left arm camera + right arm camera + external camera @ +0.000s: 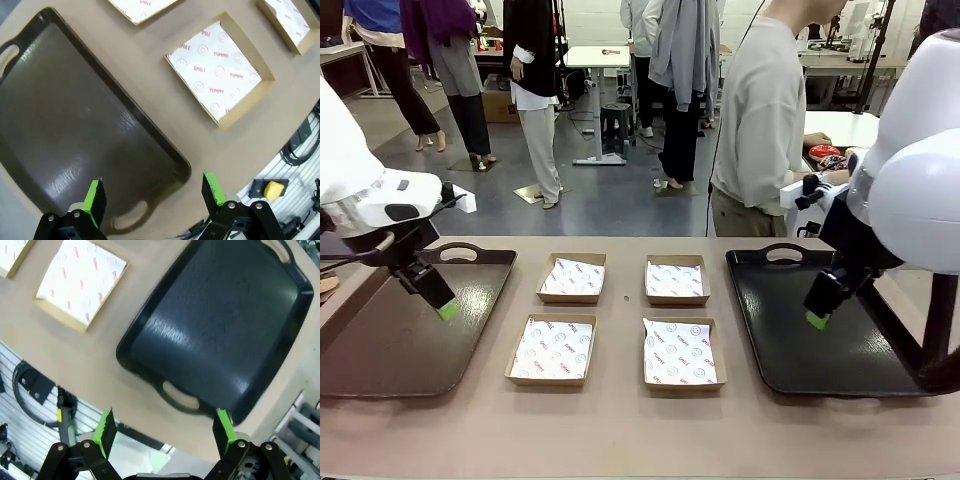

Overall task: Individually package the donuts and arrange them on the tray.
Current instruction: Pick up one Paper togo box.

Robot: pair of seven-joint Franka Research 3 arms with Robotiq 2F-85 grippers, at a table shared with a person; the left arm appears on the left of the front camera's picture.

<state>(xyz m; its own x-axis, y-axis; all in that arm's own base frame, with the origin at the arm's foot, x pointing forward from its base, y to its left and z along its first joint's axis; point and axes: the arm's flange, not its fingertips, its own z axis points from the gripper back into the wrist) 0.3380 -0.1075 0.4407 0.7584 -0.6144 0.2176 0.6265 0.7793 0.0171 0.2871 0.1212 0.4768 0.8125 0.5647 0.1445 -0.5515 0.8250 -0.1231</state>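
Left gripper (154, 191) gapes wide over the brown tray (380, 350) left of the boxes (552, 350). Right gripper (165, 426), equally wide, hangs over the black tray (770, 340) right of them. What look like donuts (826, 153) lie far beyond the boxes.

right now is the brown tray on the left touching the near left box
Apart. The left wrist view shows a band of bare table between the brown tray and the near left box, so there is no contact.

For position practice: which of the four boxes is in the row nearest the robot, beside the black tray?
The front-right box: the back-right box lies farther away, and the two left boxes sit by the brown tray.
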